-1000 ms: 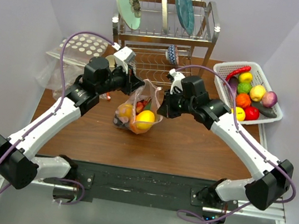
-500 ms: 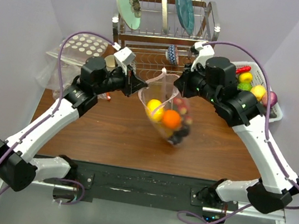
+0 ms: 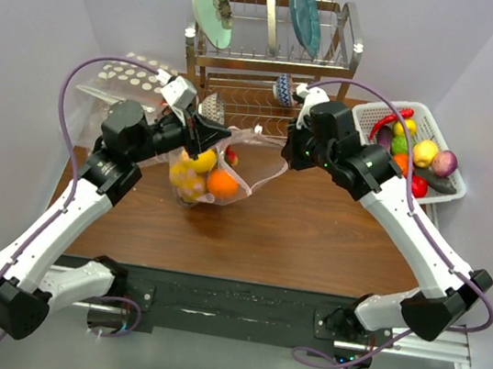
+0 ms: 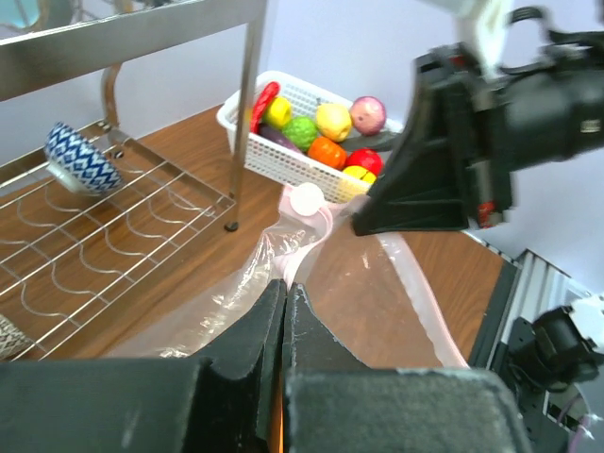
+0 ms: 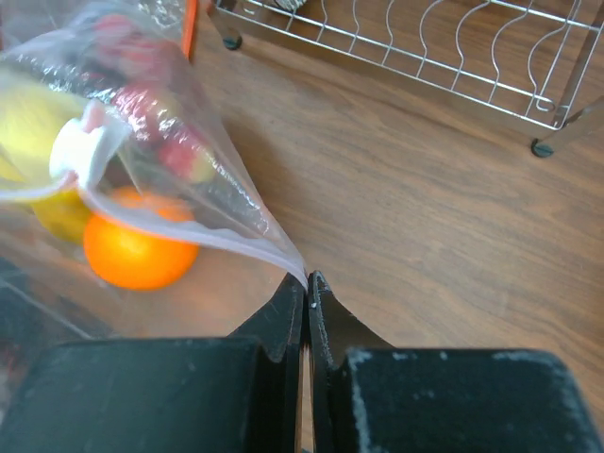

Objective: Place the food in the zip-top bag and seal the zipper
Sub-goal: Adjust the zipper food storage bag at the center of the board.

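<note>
The zip-top bag (image 3: 246,177) hangs stretched between my two grippers above the wooden table (image 3: 330,243). Inside it the food shows: a yellow lemon (image 3: 196,159), an orange (image 3: 221,184) and red berries (image 5: 151,104). My left gripper (image 4: 285,286) is shut on one end of the bag's mouth. At the other end my right gripper (image 5: 307,278) is shut on the corner. The pinkish zipper (image 5: 227,242) runs taut from that corner to a white slider (image 5: 83,146). In the left wrist view the zipper (image 4: 428,310) and slider (image 4: 307,198) lie between both grippers.
A metal dish rack (image 3: 274,59) with upright plates and a blue patterned bowl (image 3: 284,88) stands behind the bag. A white basket (image 3: 368,117) of more toy fruit sits at the back right. A polka-dot bag (image 3: 133,75) lies at the back left.
Both grippers have lifted the bag higher. The fruit inside has swung from the right side to the left, and the mouth is now pulled out flatter.
</note>
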You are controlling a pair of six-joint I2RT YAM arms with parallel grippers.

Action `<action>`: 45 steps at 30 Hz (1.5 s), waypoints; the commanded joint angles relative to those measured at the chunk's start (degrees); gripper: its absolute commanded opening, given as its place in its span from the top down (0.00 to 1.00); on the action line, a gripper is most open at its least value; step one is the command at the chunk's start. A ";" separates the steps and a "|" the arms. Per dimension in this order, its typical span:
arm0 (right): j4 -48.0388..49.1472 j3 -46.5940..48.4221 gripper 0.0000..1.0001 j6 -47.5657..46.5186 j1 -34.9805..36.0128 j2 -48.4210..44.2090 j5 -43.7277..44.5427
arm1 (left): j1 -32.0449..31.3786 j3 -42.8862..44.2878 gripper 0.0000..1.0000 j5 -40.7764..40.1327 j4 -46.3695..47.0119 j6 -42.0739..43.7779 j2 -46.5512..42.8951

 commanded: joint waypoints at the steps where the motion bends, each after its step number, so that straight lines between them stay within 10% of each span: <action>1: 3.92 -1.66 0.67 -0.19 -0.57 -2.60 -3.46 | 0.48 3.49 1.00 -6.21 0.03 0.35 1.82; 3: 6.02 -4.91 0.53 1.39 -0.57 -1.90 -6.02 | 0.57 4.02 1.00 -8.24 -0.95 0.88 2.61; 20: 5.51 -6.08 0.53 -0.53 -2.59 -5.76 2.50 | 0.57 3.76 1.00 -7.98 -0.95 0.18 4.45; 28: 7.52 -6.51 0.54 -0.18 -19.71 -7.08 -1.80 | 0.57 3.76 1.00 -7.80 -0.95 -0.17 5.07; 45: 48.03 -18.20 0.43 19.15 -43.72 8.82 6.89 | 0.39 3.23 1.00 -5.78 -0.42 -1.49 5.69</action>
